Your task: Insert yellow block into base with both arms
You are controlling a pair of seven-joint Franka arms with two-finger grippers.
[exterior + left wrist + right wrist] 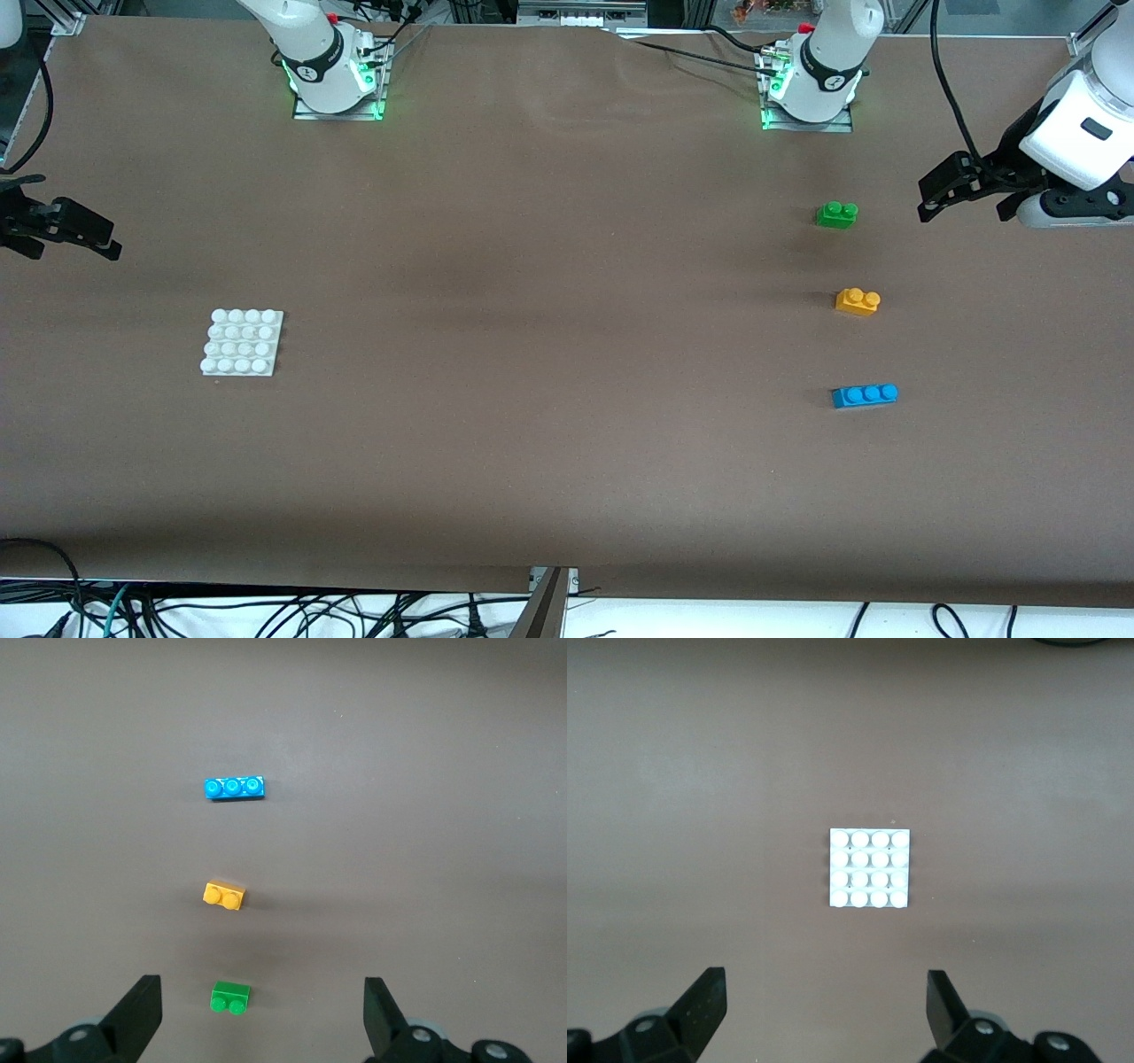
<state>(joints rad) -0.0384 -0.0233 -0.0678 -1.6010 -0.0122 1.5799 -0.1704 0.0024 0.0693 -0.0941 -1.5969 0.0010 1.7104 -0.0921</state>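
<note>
The yellow block lies on the table toward the left arm's end, between a green brick and a blue brick; it also shows in the left wrist view. The white studded base lies flat toward the right arm's end and shows in the right wrist view. My left gripper hangs open and empty over the table edge by the green brick, jaws wide in its wrist view. My right gripper hangs open and empty over the table edge by the base, also in its wrist view.
The green two-stud brick lies farther from the front camera than the yellow block, the blue three-stud brick nearer. Both show in the left wrist view: green, blue. Brown cloth covers the table.
</note>
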